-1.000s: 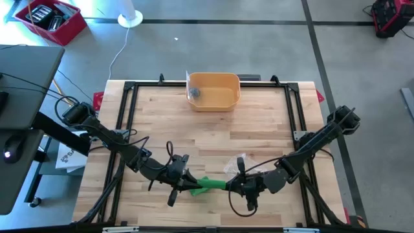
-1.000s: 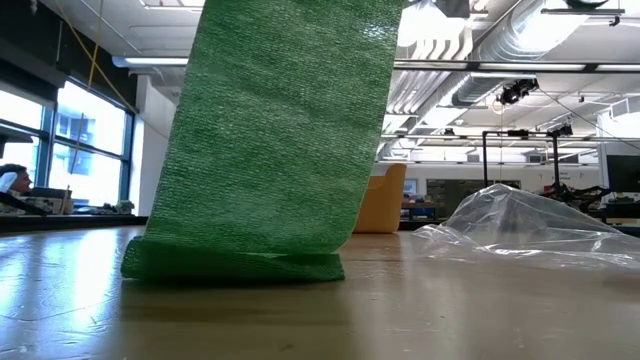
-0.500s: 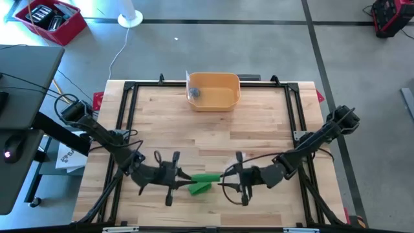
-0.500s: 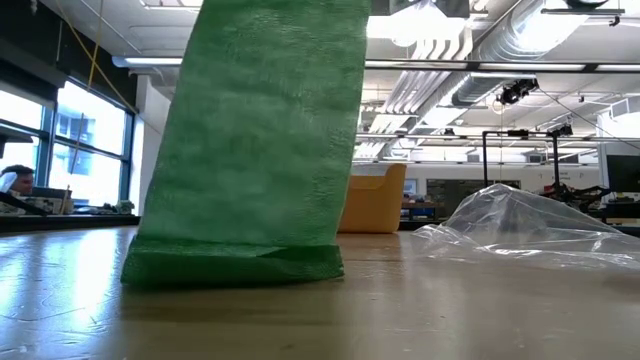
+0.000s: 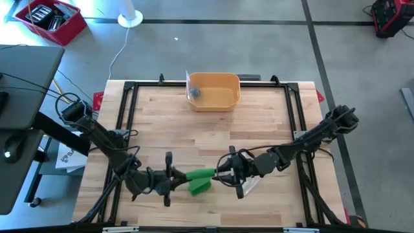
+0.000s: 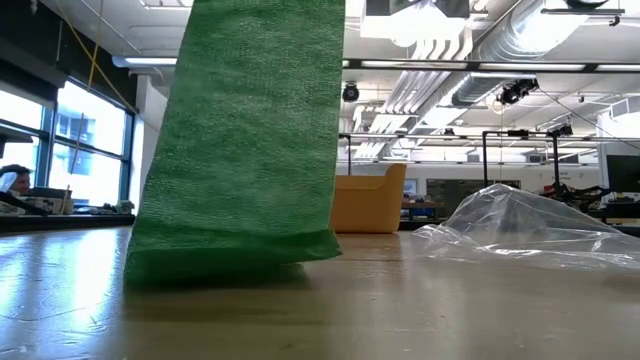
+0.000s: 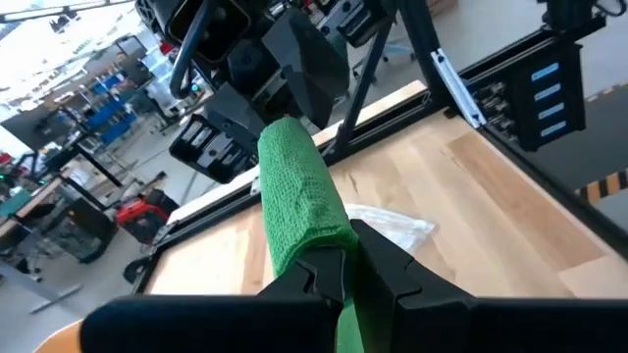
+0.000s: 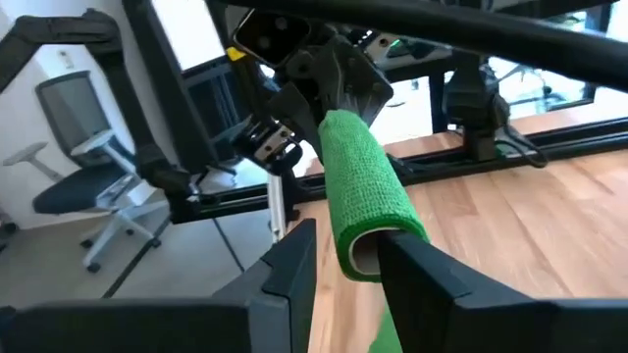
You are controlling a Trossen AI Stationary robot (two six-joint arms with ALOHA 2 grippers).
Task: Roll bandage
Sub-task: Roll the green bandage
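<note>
While the green bandage [image 5: 200, 176] remains stretched between the two arms near the front edge of the wooden table [image 5: 213, 129], its arrangement has altered over the last second: the left gripper [image 5: 173, 178] has drawn back toward its own side, the right gripper [image 5: 226, 175] has come inward, and the rolled portion between them reads shorter and tidier. The left gripper's fingers are pinched tight on one end of the bandage, as the left wrist view confirms. The right gripper's jaws, closed a second ago, now stand partly apart with the open end of the roll [image 8: 373, 240] sitting between them; whether they bear on it cannot be determined. In judgement, the right arm has eased its hold to re-grip for a further turn, so rolling is under way but unfinished, with a loose tail [image 6: 235, 255] resting on the boards. A crumpled clear plastic wrapper [image 6: 520, 230] lies on the table just beside the right gripper; a yellow bin [image 5: 213, 90] sits at the far edge. Beyond lies an open workshop with benches and a seated person [image 6: 15, 182].
</note>
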